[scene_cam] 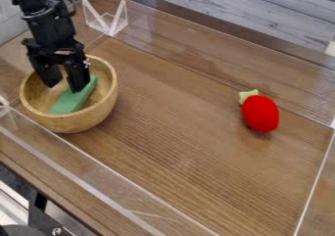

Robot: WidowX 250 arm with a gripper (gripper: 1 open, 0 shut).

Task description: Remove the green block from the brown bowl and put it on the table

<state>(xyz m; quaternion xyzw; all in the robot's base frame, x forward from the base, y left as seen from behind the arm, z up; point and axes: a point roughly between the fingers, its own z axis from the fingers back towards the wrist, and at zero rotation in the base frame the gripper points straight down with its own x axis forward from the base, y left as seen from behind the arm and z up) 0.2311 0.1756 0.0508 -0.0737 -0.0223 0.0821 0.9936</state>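
Observation:
The brown bowl sits at the left of the table. Inside it the green block lies slanted against the wall. My black gripper hangs straight down over the bowl, open, with its fingers reaching below the rim at the block's upper end. Whether the fingers touch the block cannot be told. Part of the block is hidden behind the fingers.
A red strawberry-shaped toy with a green top lies at the right of the table. Low clear acrylic walls edge the tabletop, one corner standing just behind the bowl.

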